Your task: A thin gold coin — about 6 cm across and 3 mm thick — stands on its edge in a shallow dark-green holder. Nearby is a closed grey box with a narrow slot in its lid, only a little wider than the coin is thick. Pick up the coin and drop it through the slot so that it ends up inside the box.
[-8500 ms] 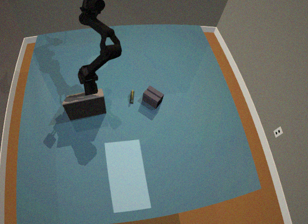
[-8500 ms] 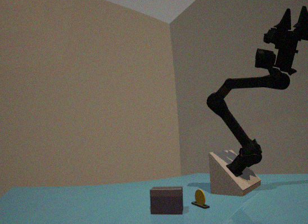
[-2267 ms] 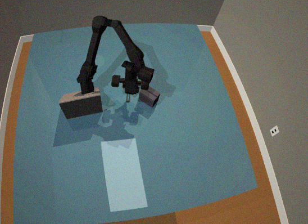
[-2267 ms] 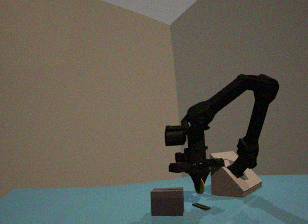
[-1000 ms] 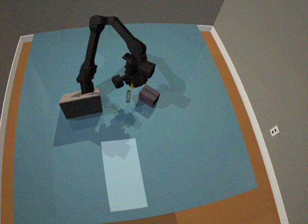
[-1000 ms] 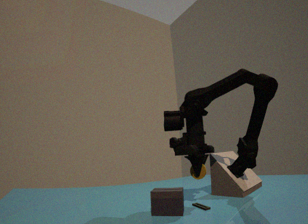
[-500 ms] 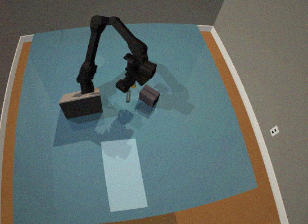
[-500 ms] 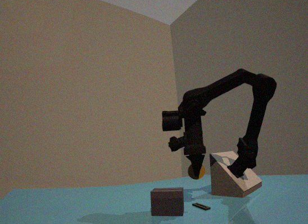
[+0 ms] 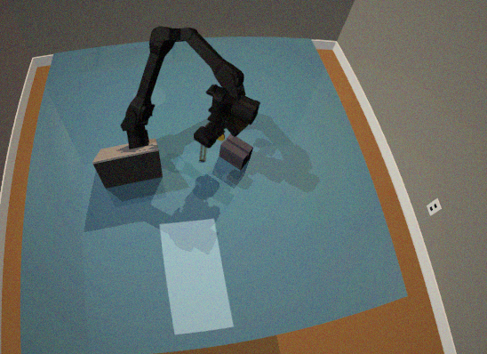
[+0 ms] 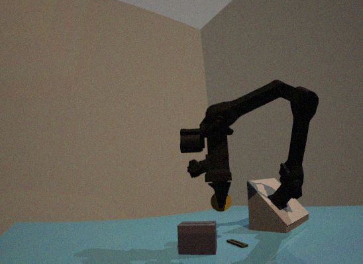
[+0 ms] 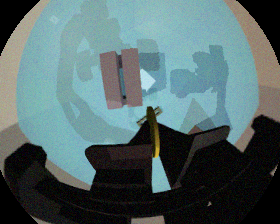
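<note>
- I have the fingers (image 9: 220,138) (image 10: 221,207) clamped on the coin (image 9: 221,138) (image 10: 226,203) (image 11: 156,140), upright, presumably to suit the slot (image 11: 123,80).
- Box (image 9: 236,152) (image 10: 197,239) (image 11: 131,77) below, off to one side.

On the table top (image 9: 289,237) (image 10: 116,236) (image 11: 191,30), in the top view: base block (image 9: 133,167) (image 10: 266,213) (image 11: 195,130) at left, box (image 9: 235,152) (image 10: 197,239) (image 11: 110,80) near centre, holder (image 9: 200,154) (image 10: 237,243) (image 11: 143,120) between. In the exterior view: box at bottom centre, holder near its right, block behind both at right; coin (image 9: 220,137) (image 10: 226,201) (image 11: 155,135) in the gripper (image 9: 215,136) (image 10: 221,207) (image 11: 148,123), above table level.
</note>
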Available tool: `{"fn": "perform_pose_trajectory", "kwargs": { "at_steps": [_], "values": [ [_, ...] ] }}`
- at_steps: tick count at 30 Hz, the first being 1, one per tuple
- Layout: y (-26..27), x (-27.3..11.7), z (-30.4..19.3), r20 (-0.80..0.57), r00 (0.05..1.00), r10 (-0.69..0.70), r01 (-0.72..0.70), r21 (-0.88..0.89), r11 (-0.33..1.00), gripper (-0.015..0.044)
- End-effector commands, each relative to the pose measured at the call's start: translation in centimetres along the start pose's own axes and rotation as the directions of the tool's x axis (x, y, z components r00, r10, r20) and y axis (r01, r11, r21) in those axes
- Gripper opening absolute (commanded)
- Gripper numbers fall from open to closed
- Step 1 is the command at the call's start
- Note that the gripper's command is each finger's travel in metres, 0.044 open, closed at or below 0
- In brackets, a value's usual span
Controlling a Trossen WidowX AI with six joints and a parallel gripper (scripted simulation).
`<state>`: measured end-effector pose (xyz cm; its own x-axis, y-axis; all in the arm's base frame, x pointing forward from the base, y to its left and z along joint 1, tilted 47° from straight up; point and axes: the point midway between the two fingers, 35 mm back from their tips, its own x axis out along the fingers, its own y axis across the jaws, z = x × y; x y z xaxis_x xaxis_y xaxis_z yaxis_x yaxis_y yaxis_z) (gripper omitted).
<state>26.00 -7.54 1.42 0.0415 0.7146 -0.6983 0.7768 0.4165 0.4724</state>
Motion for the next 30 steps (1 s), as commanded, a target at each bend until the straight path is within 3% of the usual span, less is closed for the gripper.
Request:
{"fn": "perform_pose_trajectory", "kwargs": {
  "at_steps": [1, 30],
  "values": [
    [0.5, 0.0, 0.8, -0.002, 1.000, 0.004, -0.004, 0.004, 1.000, 0.0000],
    [3.2, 0.2, 5.8, 0.002, 1.000, 0.005, -0.004, -0.006, 1.000, 0.0000]
  ]
}}
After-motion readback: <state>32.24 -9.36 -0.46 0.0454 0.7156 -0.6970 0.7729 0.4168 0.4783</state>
